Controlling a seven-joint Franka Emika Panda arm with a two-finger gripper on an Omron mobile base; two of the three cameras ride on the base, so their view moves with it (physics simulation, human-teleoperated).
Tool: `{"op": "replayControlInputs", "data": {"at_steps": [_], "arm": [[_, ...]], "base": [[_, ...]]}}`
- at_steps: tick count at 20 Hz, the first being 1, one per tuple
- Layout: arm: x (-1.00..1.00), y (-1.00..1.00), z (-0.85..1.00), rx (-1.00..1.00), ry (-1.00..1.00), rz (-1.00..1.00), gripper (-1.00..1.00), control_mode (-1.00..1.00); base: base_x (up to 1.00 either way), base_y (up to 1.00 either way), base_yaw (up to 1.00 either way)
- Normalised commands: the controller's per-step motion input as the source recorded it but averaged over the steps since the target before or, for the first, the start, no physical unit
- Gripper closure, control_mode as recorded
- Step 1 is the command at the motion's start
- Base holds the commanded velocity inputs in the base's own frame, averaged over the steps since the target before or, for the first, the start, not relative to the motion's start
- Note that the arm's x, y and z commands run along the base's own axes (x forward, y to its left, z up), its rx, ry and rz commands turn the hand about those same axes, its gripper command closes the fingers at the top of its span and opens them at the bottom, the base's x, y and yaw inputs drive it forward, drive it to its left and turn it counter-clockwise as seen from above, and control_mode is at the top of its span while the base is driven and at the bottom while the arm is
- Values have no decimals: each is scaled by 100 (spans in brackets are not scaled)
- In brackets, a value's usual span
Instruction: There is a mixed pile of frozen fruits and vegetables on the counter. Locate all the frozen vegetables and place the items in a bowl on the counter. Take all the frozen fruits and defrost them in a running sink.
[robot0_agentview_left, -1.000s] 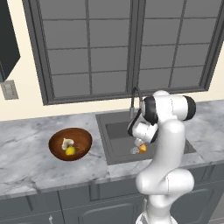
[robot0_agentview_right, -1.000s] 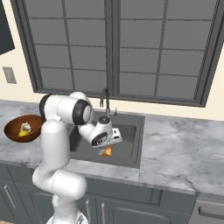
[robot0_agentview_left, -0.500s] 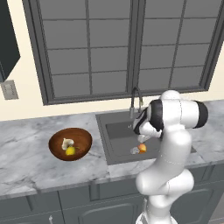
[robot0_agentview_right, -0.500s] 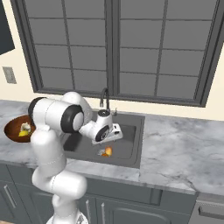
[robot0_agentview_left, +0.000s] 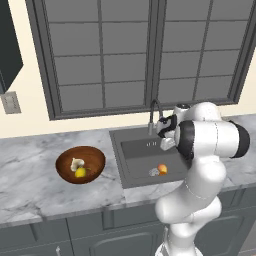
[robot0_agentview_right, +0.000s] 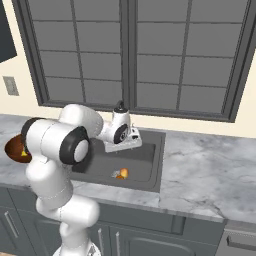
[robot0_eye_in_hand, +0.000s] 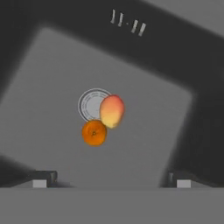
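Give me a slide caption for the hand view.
Open end effector above the sink, orange and mango by the drain.

Glossy brown wooden bowl (robot0_agentview_left: 80, 165) on a smooth, veined marble counter (robot0_agentview_left: 30, 185) — the sink (robot0_eye_in_hand: 144, 144) looks matt dark grey, its drain (robot0_eye_in_hand: 91, 104) at twelve o'clock of the dimpled orange (robot0_eye_in_hand: 94, 132) pale and metallic.

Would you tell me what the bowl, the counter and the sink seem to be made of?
Bowl: apparently wood, glossy brown with highlights. Counter: looks like polished marble, grey-and-white veining. Sink: matte dark grey, possibly composite or coated metal; the look leaves it open.
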Motion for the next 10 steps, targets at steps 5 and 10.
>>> {"op": "replayControlInputs", "data": {"at_steps": [5,10], "arm": [[-15,-12,55,0,2,0,-100,-100],[-30,-4,60,0,-2,0,-100,-100]], "base": [[0,0,0],[0,0,0]]}}
